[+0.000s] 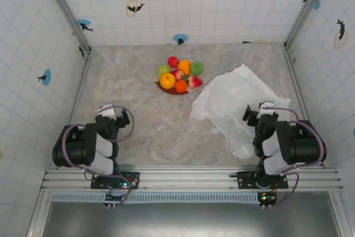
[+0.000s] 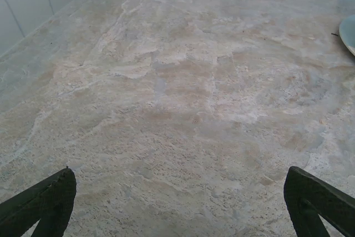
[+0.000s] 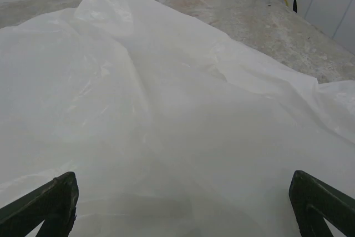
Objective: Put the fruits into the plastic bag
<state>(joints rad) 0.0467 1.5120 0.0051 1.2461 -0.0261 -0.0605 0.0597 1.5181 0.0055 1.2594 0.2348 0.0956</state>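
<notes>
The left arm sits folded at the near left, elbow drawn back, wrist aimed toward the far side. The left jaws stand wide apart, dark fingertips at the bottom corners of the left wrist view, holding nothing. The right arm is folded likewise at the near right. The right jaws are equally spread and empty.

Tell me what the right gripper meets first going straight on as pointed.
The crinkled translucent white plastic bag: it lies directly ahead of the open right gripper, though depth is unclear.
</notes>
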